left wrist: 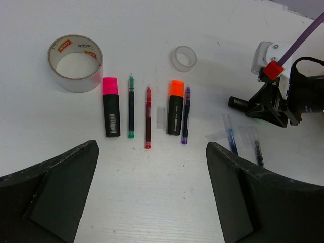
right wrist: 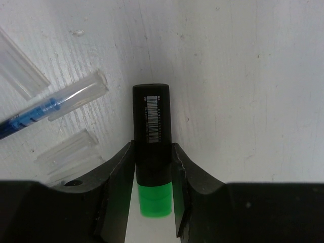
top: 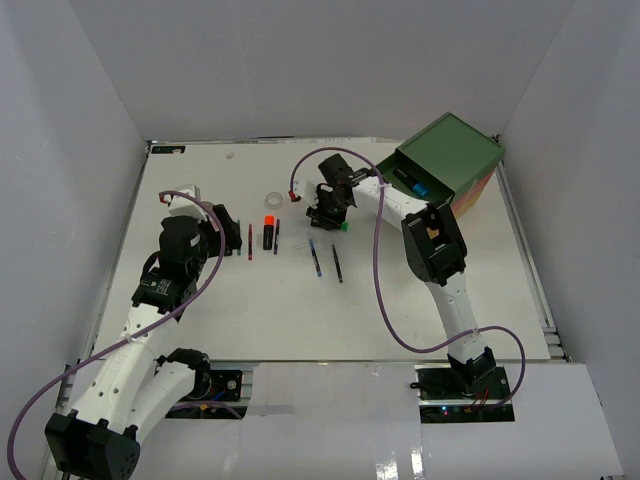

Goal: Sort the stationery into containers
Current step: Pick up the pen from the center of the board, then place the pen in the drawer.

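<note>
Between our right jaws sits the green-capped marker [right wrist: 152,157], black barrel pointing away from the wrist and cap toward it. The jaws close snugly on both its sides, though we cannot tell whether it rests on the white worktop [top: 450,290] or hangs just above it. Just left of it in the right wrist view lies a blue pen [right wrist: 45,109] with a clear cap, and a few loose clear sleeves [right wrist: 71,149] lie nearby. Our left jaws hang wide apart above the worktop with nothing between them, looking down on a row of stationery. We see a large beige tape roll [left wrist: 75,63] at the far left and a small clear tape roll [left wrist: 184,58] farther right. Nearer the wrist, side by side, lie a pink-capped marker [left wrist: 111,107], a green pen [left wrist: 130,106], a red pen [left wrist: 148,116], an orange-capped marker [left wrist: 175,108] and a purple pen [left wrist: 185,115] just beside it. The blue pen and a black pen lie apart to the right, near our right arm [left wrist: 283,96]. From above, the chest of drawers [top: 450,155] stands at the far right corner, and its green drawer is open toward the right arm with a blue-capped marker [top: 418,186] inside.
</note>
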### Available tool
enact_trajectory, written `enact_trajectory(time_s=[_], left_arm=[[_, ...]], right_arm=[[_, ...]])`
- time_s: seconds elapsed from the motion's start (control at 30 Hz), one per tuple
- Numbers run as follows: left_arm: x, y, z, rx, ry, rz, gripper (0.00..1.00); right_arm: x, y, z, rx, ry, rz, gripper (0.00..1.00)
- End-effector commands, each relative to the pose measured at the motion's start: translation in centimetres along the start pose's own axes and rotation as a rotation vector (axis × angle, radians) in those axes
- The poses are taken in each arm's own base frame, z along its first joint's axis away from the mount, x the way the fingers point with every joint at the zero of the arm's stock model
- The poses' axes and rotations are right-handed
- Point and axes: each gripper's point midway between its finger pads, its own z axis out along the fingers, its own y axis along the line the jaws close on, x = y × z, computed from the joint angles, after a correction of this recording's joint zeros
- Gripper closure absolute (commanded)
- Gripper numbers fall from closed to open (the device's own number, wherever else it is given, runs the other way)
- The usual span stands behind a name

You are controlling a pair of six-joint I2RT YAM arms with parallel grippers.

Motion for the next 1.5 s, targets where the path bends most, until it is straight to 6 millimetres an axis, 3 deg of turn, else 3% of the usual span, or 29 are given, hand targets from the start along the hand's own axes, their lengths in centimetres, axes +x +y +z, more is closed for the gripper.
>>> enact_trajectory(time_s=[0.0,0.13,0.23,0.3,0.33,0.4,0.43,0.5,0.7,0.87,1.0,1.07,1.23,1.37,1.47], left_arm=[[-0.2,-0.3,-0.2,0.020,-0.014,0.001,0.02],[-0.2,-0.3,-0.2,0.018,-0.013,0.001,0.02],[-0.2,-0.3,-0.2,0.018,-0.013,0.003,0.02],[-0.1,-0.2,-0.1,0.015,-0.013,0.003,0.02],[-0.1,-0.2,-0.1,0.013,-0.013,0.001,0.02],[-0.1,-0.2,-0.1,0.014,-0.010,0.002,0.02],[-0.1,-0.2,-0.1,0.014,-0.011,0.002,0.02],[0.0,-0.2,0.0,0.013,-0.007,0.003,0.02],[0.3,-0.2,0.2,0.016,0.007,0.005,0.02],[0.5,-0.4,0.3,0.025,0.017,0.005,0.02],[0.7,-0.6,0.4,0.032,0.026,0.006,0.02],[0.7,-0.6,0.5,0.031,0.028,0.005,0.02],[1.1,-0.7,0.7,0.034,0.044,0.008,0.02],[1.6,-0.6,1.0,0.028,0.063,0.012,0.02],[1.9,-0.7,1.2,0.033,0.078,0.012,0.02]], right_arm=[[-1.9,-1.0,-3.4,0.051,-0.031,0.019,0.92],[-5.0,-2.2,-7.0,0.131,-0.127,0.008,0.92],[-7.6,-2.9,-11.4,0.211,-0.218,-0.002,0.92],[-8.5,-2.9,-13.1,0.238,-0.251,0.000,0.92],[-9.4,-3.2,-15.3,0.281,-0.282,0.006,0.92],[-9.5,-3.6,-17.2,0.342,-0.285,0.018,0.92],[-10.1,-3.9,-19.4,0.393,-0.310,0.017,0.92],[-9.4,-4.6,-22.0,0.491,-0.295,0.050,0.92],[-6.4,-5.4,-26.7,0.661,-0.242,0.140,0.92],[-3.8,-5.2,-29.2,0.708,-0.238,0.207,0.92],[-0.6,-5.2,-30.2,0.736,-0.208,0.279,0.92],[-0.2,-4.9,-30.2,0.721,-0.220,0.288,0.91],[1.5,-5.2,-29.9,0.716,-0.205,0.334,0.80],[2.3,-5.1,-29.6,0.719,-0.188,0.346,0.58],[2.4,-5.0,-29.9,0.722,-0.198,0.353,0.53]])
